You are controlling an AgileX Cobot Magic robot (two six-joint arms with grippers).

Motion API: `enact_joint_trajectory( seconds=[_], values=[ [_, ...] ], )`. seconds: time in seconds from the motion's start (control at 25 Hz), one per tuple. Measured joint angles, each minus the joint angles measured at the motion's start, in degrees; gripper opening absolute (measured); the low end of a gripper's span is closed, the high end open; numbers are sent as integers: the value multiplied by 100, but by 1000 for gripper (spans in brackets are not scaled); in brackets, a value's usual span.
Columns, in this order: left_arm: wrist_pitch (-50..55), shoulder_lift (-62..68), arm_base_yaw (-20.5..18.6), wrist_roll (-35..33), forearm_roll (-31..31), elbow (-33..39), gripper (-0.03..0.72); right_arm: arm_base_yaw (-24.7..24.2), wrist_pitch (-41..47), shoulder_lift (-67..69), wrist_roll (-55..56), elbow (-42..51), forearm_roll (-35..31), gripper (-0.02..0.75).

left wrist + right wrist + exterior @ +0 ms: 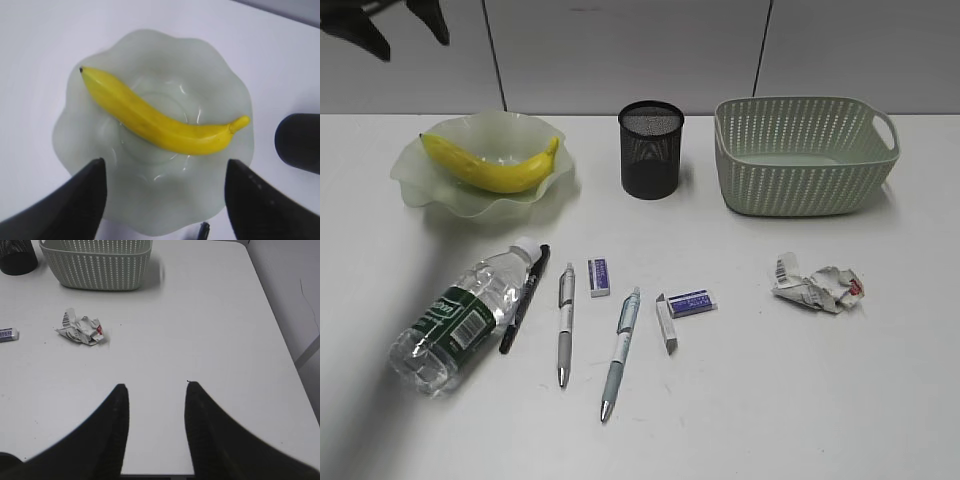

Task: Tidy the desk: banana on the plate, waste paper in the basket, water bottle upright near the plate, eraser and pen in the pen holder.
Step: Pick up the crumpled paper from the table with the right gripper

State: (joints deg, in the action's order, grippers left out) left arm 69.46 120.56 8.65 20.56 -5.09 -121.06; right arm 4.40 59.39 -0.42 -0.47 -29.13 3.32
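The left gripper (165, 200) stood with its jaws spread wide and nothing between them, hanging above the plate (210, 75). The banana (155, 122) lay loose across the plate's hollow, its dark tip toward ten o'clock in the left wrist view and its stem toward three o'clock, clear of both fingers. The right gripper (155, 410) held its jaws partly apart over bare desk (200, 330), gripping nothing; the waste paper (80, 329) sat well off at ten o'clock from it, with the basket (95, 270) beyond at about eleven o'clock.

By the look of it, the banana step was done and the release was complete. Everything else remained.

In the exterior view the water bottle (460, 315) lay on its side at seven o'clock from the plate (420, 185), cap pointing up toward it, a black pen (524, 300) touching its flank. Two more pens (566, 322) (620, 350) and several erasers (599, 276) (692, 302) lay spread across the middle, below the pen holder (651, 150). The waste paper (817, 284) lay below the basket (805, 155).

The left arm's likely next move was the bottle: it would need to grip across the body or near the cap, tip it upright and set it close to the plate. The black pen alongside could be dragged with it.
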Motion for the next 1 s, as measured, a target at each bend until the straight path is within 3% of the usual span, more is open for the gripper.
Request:
enact_joint_trajectory(
  seconds=[0.32, 0.44, 0.56, 0.8, 1.0],
  values=[
    [17, -1904, 0, -631, 675, 35, 451, 0, 0, 0, 0, 0, 0, 312],
    [0, -2785, 0, -730, 869, 475, 444, 0, 0, 0, 0, 0, 0, 312],
    [5, -3774, 0, -749, 886, 1466, 434, 0, 0, 0, 0, 0, -6, 312],
    [-40, -6017, 0, -753, 886, 4387, 415, 0, 0, 0, 0, 0, -20, 312],
    [-714, -8267, 5, -767, 886, 6631, 409, 0, 0, 0, 0, 0, -25, 312]
  ],
)
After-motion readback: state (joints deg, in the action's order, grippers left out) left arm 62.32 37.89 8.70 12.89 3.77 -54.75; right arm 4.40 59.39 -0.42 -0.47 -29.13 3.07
